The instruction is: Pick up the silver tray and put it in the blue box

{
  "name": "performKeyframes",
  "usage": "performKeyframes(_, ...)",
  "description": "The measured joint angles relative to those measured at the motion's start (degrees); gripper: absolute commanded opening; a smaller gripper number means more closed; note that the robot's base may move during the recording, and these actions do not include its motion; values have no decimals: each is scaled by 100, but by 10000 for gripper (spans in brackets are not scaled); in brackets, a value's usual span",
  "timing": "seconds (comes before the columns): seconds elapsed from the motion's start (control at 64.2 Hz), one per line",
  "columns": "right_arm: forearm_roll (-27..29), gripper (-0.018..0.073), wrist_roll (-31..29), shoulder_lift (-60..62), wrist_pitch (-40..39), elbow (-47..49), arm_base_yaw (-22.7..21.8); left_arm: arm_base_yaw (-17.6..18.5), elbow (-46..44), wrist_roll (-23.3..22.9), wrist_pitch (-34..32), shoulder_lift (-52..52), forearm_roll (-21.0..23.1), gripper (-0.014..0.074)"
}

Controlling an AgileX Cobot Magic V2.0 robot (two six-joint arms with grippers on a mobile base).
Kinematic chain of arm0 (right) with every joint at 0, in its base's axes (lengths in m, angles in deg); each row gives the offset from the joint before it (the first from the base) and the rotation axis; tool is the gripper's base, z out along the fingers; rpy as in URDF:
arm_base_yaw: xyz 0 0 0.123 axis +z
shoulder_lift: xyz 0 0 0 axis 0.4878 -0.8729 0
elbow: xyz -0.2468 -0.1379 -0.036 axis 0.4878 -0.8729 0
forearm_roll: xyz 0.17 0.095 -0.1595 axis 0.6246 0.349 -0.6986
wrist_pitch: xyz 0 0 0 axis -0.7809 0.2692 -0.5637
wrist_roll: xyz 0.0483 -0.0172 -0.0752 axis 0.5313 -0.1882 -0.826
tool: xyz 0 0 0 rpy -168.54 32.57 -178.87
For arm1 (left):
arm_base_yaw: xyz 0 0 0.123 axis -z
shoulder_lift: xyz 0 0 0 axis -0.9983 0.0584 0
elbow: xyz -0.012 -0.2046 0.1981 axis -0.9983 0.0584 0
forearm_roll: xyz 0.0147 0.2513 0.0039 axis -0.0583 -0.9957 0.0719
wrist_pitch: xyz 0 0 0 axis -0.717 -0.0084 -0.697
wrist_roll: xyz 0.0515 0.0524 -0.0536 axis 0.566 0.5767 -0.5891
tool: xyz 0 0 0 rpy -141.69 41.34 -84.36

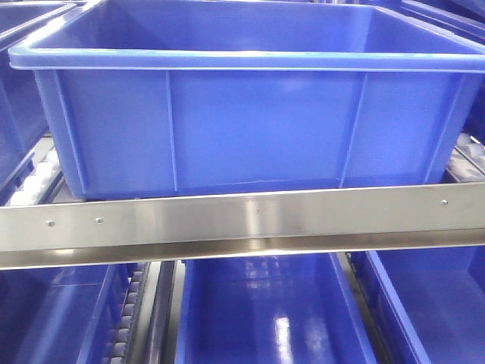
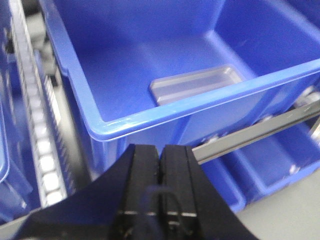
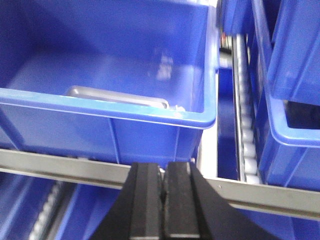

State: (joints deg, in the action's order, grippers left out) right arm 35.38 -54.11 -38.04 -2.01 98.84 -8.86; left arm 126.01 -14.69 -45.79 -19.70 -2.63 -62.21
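Steel-bright, the shallow rounded-corner silver tray [image 2: 197, 84] lies flat on the floor of the large blue plastic box [image 1: 250, 129], against its front wall, on the upper roller shelf behind the brushed metal rail [image 1: 242, 220]. Left gripper [image 2: 160, 165] and right gripper [image 3: 163, 187] hang outside the box, fingers pressed together, empty. Placement looks complete; risk: a retreating arm clipping the rim and shifting the box.

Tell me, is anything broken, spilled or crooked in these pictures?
Nothing stands out. The silver tray lies flat on the floor of the blue box, close to its front wall. The box sits straight behind the metal rail. Both grippers, left and right, are shut and empty outside the box.
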Motion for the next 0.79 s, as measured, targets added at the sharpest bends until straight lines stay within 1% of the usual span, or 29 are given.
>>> performKeyframes(0.14,-84,56,0,966,-384,-770,0,0,795,14,-603,-827,0,-97)
performKeyframes(0.265,-110,56,0,1389,-534,-1188,0,0,1151,14,-822,-1165,-10,-98)
performKeyframes(0.794,-118,56,0,1403,-545,-1235,0,0,1187,16,-881,-1200,-10,-105)
